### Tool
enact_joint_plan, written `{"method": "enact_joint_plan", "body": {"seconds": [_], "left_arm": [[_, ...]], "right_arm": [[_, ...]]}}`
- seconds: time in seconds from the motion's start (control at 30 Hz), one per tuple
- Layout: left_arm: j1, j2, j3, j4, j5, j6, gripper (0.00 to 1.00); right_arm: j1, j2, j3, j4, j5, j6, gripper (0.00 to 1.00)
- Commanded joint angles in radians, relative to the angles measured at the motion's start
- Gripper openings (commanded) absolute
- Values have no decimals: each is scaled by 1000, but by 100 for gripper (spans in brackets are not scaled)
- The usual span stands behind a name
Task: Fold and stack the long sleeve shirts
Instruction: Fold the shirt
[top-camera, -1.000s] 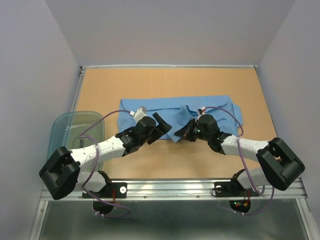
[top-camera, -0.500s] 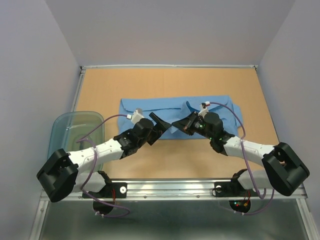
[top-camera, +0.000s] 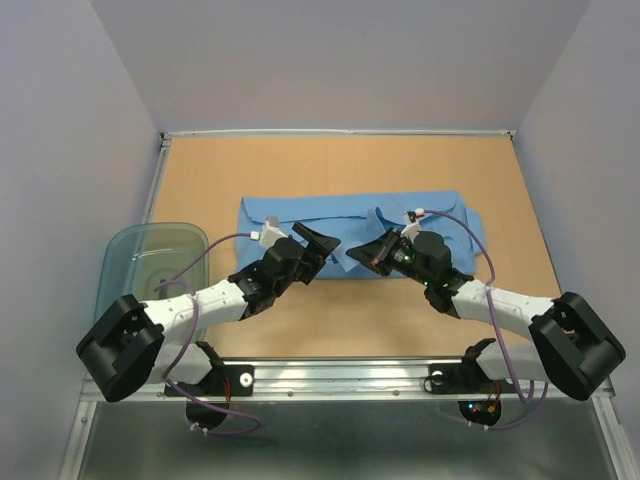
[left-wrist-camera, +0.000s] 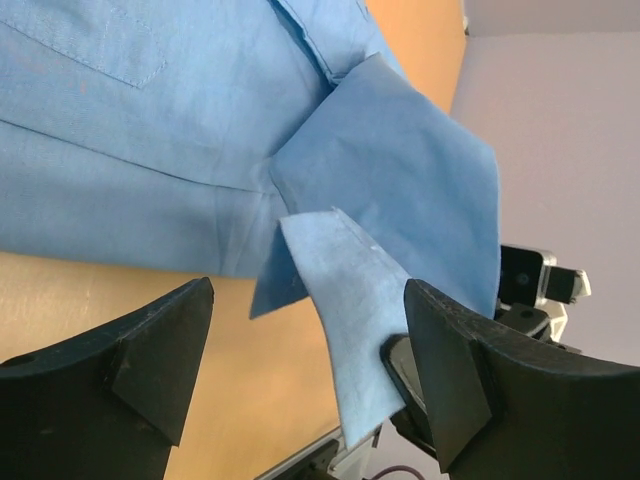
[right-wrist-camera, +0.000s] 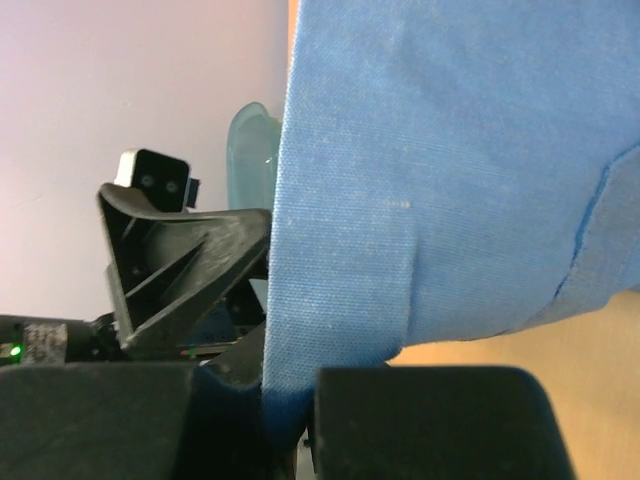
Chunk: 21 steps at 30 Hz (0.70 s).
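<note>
Lying flat across the middle of the table (top-camera: 330, 165), the light blue long sleeve shirt (top-camera: 300, 212) is spread as a long band running left to right. Bare wood reaches from its far side to the back rim, and a wider bare strip lies on its near side toward the arm bases. The overhead view gives that whole layout, but the two wrists hide most of the pinched cloth there, and the wrist cameras fill it in. From the right wrist, a fold of the shirt's near edge rises out of the right gripper (right-wrist-camera: 290, 400), whose fingers are pressed together on the cloth and hold it off the wood. From the left wrist, that raised fold shows as a pointed strip in the gap of the left gripper (left-wrist-camera: 308, 310), whose fingers (left-wrist-camera: 160, 340) stand wide apart and grip nothing. Whether the strip brushes the finger it hangs nearer to, I cannot tell. A pocket seam on the flat cloth shows only in that view. The two grippers face each other at the shirt's near edge, close but apart. A clear bluish plastic tub (top-camera: 150, 265) sits at the table's left edge, well apart from the shirt.
</note>
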Motion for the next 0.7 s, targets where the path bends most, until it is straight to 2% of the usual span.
{"method": "enact_joint_plan", "body": {"seconds": [0.0,0.27,0.43,0.57,0.67], "left_arm": [[5,49,39,61,31,23,87],[13,90,56,102,33,57,82],[13,87,90,104,35,120,67],[11,90,88,110,48,120,67],[13,98,78,114,62,112,72]], "right_arm": [[7,-43,-15,72,-7,2,1],[7,-46,-22,84,-25,16,1],[7,-49,-38,84,-20,22,1],[7,-52,-46,84,-20,27,1],[7,-51,-43,84,-19,21,1]]}}
